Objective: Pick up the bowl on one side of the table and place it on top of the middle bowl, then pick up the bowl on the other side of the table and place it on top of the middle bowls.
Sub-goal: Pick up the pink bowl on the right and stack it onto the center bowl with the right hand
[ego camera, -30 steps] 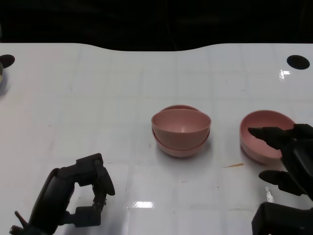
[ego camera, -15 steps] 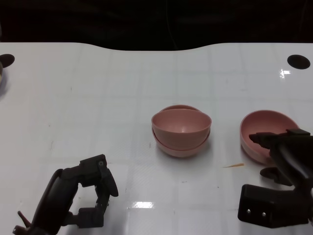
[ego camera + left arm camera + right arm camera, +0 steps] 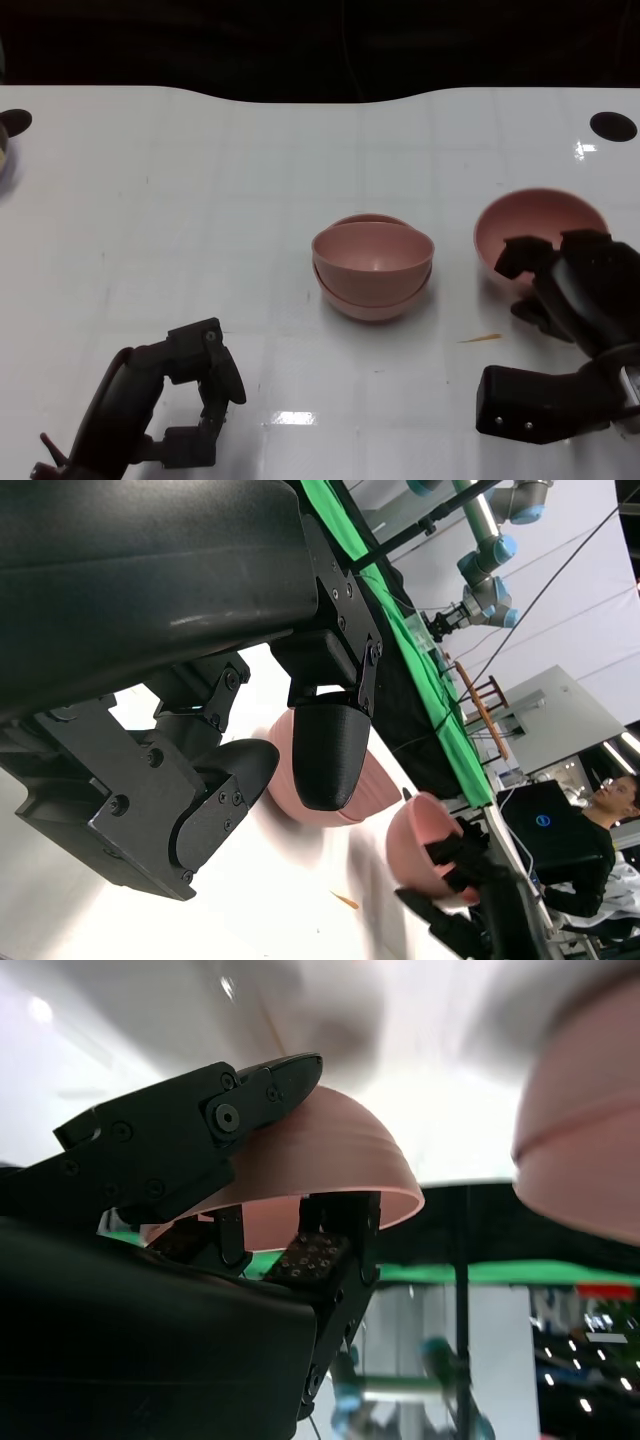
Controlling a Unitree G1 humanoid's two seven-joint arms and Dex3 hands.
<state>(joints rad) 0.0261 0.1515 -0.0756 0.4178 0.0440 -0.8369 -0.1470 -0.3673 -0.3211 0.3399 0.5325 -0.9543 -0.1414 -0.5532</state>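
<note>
Two pink bowls sit nested as the middle stack on the white table. A third pink bowl is to its right, tilted. My right hand is closing on its near rim. In the right wrist view, black fingers close over that bowl's edge, and the stack shows blurred beside it. My left hand hangs low at the near left with its fingers shut and nothing in them. The left wrist view shows its fingers, the stack and the tilted bowl.
A small orange sliver lies on the table between the stack and my right hand. Round black holes mark the far right and far left corners. A person sits beyond the table by a laptop.
My right hand came down and began closing on the right bowl's rim, tilting it and shifting it slightly toward the stack. My left hand stayed nearly still at the near left.
</note>
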